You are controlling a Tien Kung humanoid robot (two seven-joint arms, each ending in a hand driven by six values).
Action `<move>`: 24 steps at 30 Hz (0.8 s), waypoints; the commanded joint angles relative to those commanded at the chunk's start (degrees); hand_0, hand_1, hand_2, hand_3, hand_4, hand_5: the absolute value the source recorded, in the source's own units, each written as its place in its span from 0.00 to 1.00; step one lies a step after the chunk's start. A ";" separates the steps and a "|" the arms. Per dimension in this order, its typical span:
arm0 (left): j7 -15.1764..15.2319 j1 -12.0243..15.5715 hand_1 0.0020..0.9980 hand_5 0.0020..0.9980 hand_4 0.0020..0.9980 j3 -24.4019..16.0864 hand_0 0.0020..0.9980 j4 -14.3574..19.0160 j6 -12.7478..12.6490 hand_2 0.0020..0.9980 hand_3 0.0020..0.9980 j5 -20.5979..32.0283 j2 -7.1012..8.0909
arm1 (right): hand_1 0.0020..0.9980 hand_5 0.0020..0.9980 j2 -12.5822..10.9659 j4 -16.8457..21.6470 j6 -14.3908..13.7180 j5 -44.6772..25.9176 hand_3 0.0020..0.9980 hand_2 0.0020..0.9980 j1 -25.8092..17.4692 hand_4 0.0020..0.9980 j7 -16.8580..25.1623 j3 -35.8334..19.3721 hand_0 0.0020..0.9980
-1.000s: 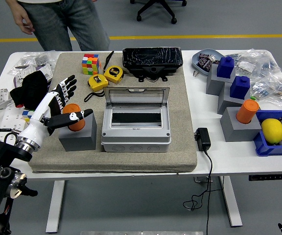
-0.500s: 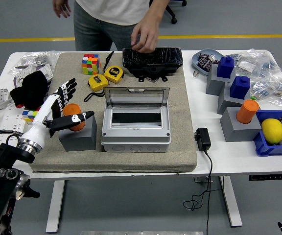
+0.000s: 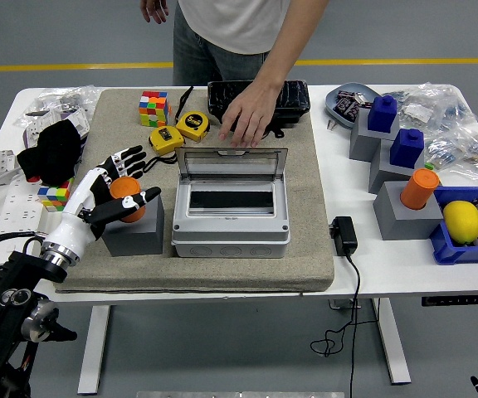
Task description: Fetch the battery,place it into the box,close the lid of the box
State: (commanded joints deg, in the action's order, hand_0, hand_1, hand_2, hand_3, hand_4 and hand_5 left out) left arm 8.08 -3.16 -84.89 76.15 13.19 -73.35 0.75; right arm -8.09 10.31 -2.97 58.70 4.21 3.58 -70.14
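White table (image 3: 388, 257) with a tan mat (image 3: 305, 215) over its middle, grey floor behind, a person at the far side.

My left hand (image 3: 110, 186) has fingers spread wide around the orange battery (image 3: 125, 197), thumb across the front, other fingers fanned behind. I can't tell if any pad touches it. It holds nothing yet. Right hand is out of view.

Battery stands upright on a grey block (image 3: 131, 232) at the mat's left, just beside the grey box (image 3: 231, 211). The box lid is up, its dark tray open.

My read: small rigid cylinder, light, smooth and probably slick. Best to pinch it on the side wall, thumb opposite the fingers, low enough that it doesn't tip off the block.

Versus half a second ago: my wrist has rotated, fingers have swung from pointing away to fanning over the battery. Battery, block and box haven't moved. The person's hand (image 3: 247, 116) has come forward off the black case (image 3: 258, 98) and now lies flat just behind the lid. I'd want that hand away before moving to the box.
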 joint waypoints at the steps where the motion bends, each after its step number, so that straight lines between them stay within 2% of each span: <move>1: -0.03 0.00 0.80 0.16 1.00 0.03 0.81 -0.03 0.00 0.74 0.70 -0.04 0.00 | 0.84 1.00 0.00 0.00 0.00 0.00 0.84 0.79 -0.01 1.00 0.00 0.00 0.88; 6: -0.36 -0.71 0.79 0.15 1.00 -0.13 0.80 -1.39 1.09 0.72 0.69 -0.12 0.23 | 0.84 1.00 0.06 0.00 -0.01 0.06 0.83 0.79 -0.04 1.00 -0.02 0.03 0.88; 9: -0.26 -1.34 0.79 0.15 1.00 -0.56 0.80 -2.43 0.88 0.72 0.69 -0.57 0.30 | 0.84 1.00 -0.04 0.00 -0.03 0.20 0.83 0.79 0.08 1.00 -0.02 -0.15 0.88; 10: -0.25 -1.54 0.85 0.14 1.00 -0.75 0.86 -2.72 0.84 0.76 0.72 -1.00 0.36 | 0.84 1.00 -0.09 0.00 -0.03 0.16 0.83 0.79 0.13 1.00 0.01 -0.15 0.88; 21: -0.35 -2.00 0.87 0.13 1.00 -1.21 0.88 -3.69 -0.54 0.78 0.73 -4.34 0.37 | 0.84 1.00 -0.07 0.00 -0.01 0.30 0.83 0.79 0.23 1.00 0.04 -0.71 0.88; 22: -0.33 -1.97 0.84 0.04 1.00 -1.18 0.84 -3.64 -0.74 0.76 0.72 -4.52 0.35 | 0.84 1.00 -0.07 0.00 0.00 0.29 0.83 0.79 0.26 1.00 0.06 -0.74 0.88; 24: -0.23 -1.98 0.84 0.04 1.00 -1.14 0.84 -3.55 -1.09 0.76 0.72 -4.54 0.29 | 0.84 1.00 -0.07 0.00 0.01 0.28 0.83 0.79 0.32 1.00 0.09 -0.79 0.88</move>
State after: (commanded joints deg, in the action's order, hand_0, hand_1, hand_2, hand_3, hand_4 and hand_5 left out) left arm 7.85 -5.13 -86.03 72.60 12.10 -77.89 1.04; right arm -8.16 10.31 -2.97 58.98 4.53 3.67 -70.93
